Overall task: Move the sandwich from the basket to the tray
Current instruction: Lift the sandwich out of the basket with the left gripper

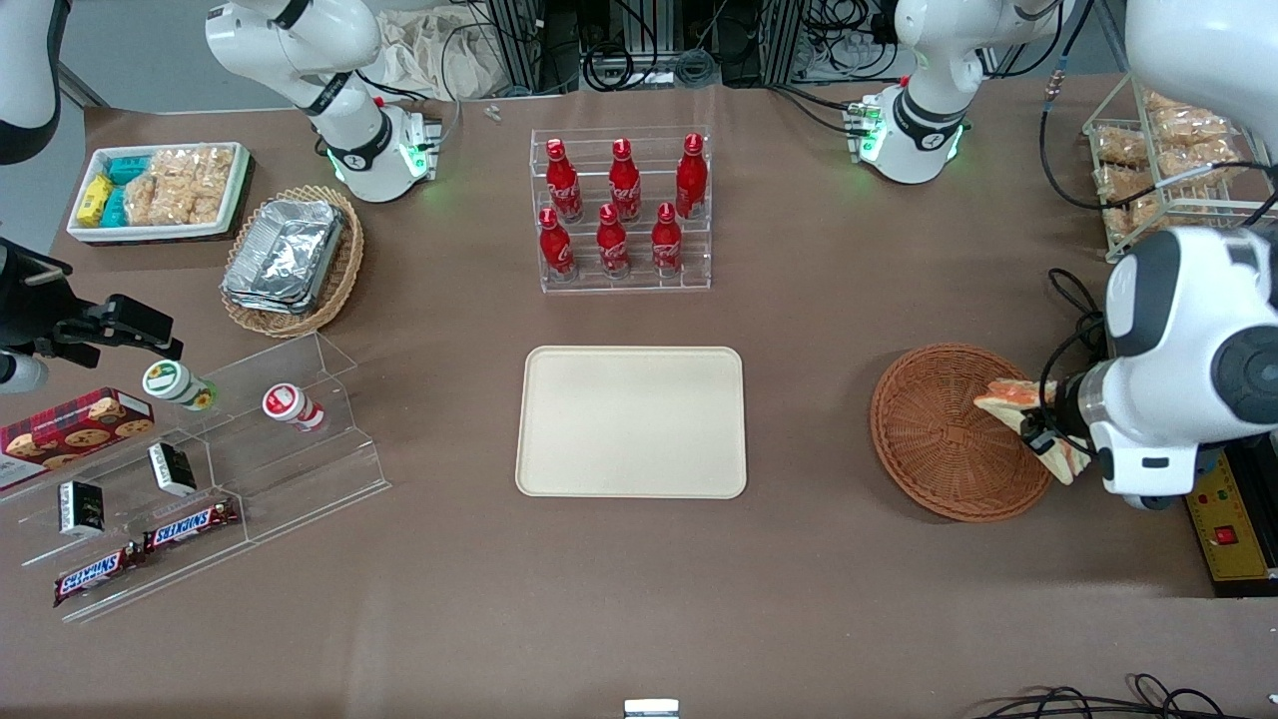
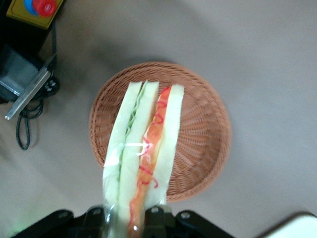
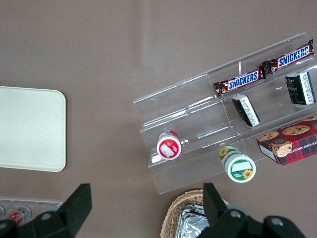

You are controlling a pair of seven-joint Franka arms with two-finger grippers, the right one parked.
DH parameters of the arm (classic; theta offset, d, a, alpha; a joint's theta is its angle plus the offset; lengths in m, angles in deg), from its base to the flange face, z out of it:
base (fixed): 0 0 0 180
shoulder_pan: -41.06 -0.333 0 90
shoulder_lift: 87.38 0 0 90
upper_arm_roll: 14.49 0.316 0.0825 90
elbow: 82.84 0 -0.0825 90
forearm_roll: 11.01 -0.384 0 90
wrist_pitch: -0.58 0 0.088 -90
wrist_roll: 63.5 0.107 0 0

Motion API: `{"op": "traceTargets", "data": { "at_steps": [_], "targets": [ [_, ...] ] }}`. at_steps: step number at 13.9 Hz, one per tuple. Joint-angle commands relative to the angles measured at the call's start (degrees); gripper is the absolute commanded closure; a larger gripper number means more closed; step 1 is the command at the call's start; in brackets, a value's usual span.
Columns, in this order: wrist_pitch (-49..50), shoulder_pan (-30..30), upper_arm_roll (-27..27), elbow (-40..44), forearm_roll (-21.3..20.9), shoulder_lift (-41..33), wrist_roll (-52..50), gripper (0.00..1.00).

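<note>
My left gripper (image 1: pixel 1041 427) is shut on the sandwich (image 1: pixel 1008 397), a clear-wrapped white-bread wedge with red-orange and green filling. It holds the sandwich lifted above the round orange-brown wicker basket (image 1: pixel 934 434), over the basket's edge toward the working arm's end. In the left wrist view the sandwich (image 2: pixel 146 148) stands out from between the gripper (image 2: pixel 127 220) fingers, with the empty basket (image 2: pixel 203 134) below it. The cream-beige tray (image 1: pixel 632 420) lies empty at the table's middle; its corner shows in the left wrist view (image 2: pixel 297 227).
A clear rack of red bottles (image 1: pixel 621 210) stands farther from the front camera than the tray. An oval wicker basket with foil trays (image 1: pixel 292 260), a white snack bin (image 1: pixel 160 190) and a clear snack stand (image 1: pixel 190 469) lie toward the parked arm's end. A yellow control box (image 1: pixel 1230 519) sits near the basket.
</note>
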Motion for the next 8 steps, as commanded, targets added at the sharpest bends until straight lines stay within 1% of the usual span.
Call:
{"op": "traceTargets", "data": {
  "at_steps": [1,3,4,6,8],
  "targets": [
    [3.01,0.64,-6.9,5.54,-1.1,1.01,1.13,1.0],
    [2.49,1.51,-12.96,5.64,-1.01,1.36,1.91,1.0],
    [1.87,2.56,-15.17,5.38,-1.01,2.14,2.0,1.0],
    [-3.64,7.82,-15.98,4.07,-0.67,4.43,1.04,1.0],
    [-9.62,13.18,-15.9,1.87,-1.45,8.02,1.04,1.0]
  ]
}}
